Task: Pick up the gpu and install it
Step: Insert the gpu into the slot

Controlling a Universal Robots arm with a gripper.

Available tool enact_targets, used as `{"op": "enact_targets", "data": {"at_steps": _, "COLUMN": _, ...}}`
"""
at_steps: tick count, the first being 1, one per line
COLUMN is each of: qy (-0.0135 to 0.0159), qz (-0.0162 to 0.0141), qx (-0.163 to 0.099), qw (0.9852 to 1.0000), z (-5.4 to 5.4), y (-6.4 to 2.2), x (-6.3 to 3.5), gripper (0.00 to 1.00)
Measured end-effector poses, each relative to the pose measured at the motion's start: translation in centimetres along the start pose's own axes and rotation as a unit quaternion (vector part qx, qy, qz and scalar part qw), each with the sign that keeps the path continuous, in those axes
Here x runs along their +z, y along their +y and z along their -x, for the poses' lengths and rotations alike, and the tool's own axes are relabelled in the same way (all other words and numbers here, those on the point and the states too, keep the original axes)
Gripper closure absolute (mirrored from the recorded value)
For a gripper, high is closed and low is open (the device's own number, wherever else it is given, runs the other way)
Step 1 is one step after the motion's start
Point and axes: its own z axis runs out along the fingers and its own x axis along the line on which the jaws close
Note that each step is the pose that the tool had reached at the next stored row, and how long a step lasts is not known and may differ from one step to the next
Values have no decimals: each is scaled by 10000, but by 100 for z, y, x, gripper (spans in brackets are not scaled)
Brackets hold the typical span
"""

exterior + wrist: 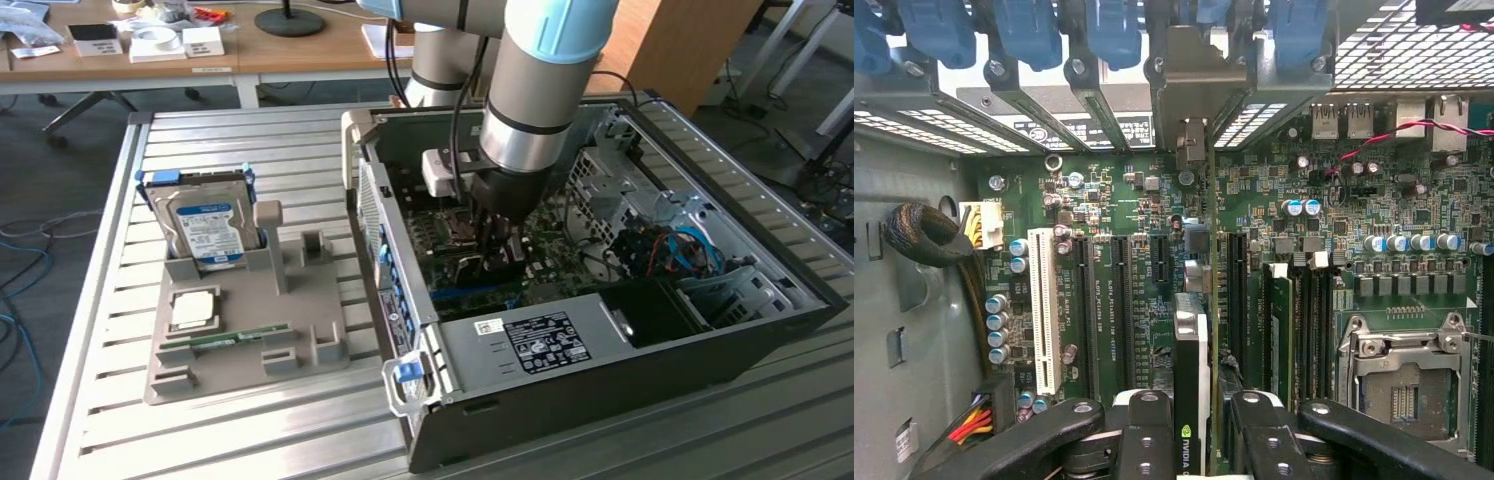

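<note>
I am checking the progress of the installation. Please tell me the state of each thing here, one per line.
gripper: shut on the graphics card, down inside the computer case
graphics card: held edge-on over the motherboard slots
computer case: lying on its side, panel off
hard drive: upright in the gray holder
memory stick: lying in the gray holder
</note>
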Motion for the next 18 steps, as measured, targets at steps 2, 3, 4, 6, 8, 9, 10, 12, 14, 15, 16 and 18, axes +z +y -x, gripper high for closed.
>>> {"op": "enact_targets", "data": {"at_steps": 2, "qy": 0, "qz": 0, "qx": 0, "qw": 10000, "z": 1, "y": 0, "x": 0, "gripper": 73}}
{"op": "enact_targets", "data": {"at_steps": 3, "qy": -1, "qz": 0, "qx": 0, "qw": 10000, "z": 1, "y": 1, "x": 0, "gripper": 73}}
{"op": "enact_targets", "data": {"at_steps": 4, "qy": -4, "qz": 0, "qx": 0, "qw": 10000, "z": 2, "y": 1, "x": 0, "gripper": 73}}
{"op": "enact_targets", "data": {"at_steps": 6, "qy": -9, "qz": 0, "qx": 0, "qw": 10000, "z": 3, "y": 1, "x": 1, "gripper": 73}}
{"op": "enact_targets", "data": {"at_steps": 8, "qy": -8, "qz": 1, "qx": 0, "qw": 10000, "z": 3, "y": 1, "x": 0, "gripper": 73}}
{"op": "enact_targets", "data": {"at_steps": 9, "qy": -8, "qz": 1, "qx": 0, "qw": 10000, "z": 3, "y": 1, "x": 0, "gripper": 73}}
{"op": "enact_targets", "data": {"at_steps": 10, "qy": -8, "qz": 1, "qx": 0, "qw": 10000, "z": 3, "y": 1, "x": 0, "gripper": 73}}
{"op": "enact_targets", "data": {"at_steps": 12, "qy": -10, "qz": 1, "qx": 0, "qw": 10000, "z": 3, "y": 1, "x": 0, "gripper": 73}}
{"op": "enact_targets", "data": {"at_steps": 14, "qy": -19, "qz": 1, "qx": 0, "qw": 10000, "z": 4, "y": 1, "x": 0, "gripper": 73}}
{"op": "enact_targets", "data": {"at_steps": 15, "qy": -25, "qz": 1, "qx": 1, "qw": 10000, "z": 4, "y": 2, "x": 0, "gripper": 73}}
{"op": "enact_targets", "data": {"at_steps": 16, "qy": -28, "qz": 1, "qx": 1, "qw": 10000, "z": 4, "y": 2, "x": 0, "gripper": 73}}
{"op": "enact_targets", "data": {"at_steps": 18, "qy": -29, "qz": 2, "qx": 1, "qw": 10000, "z": 4, "y": 1, "x": 0, "gripper": 73}}
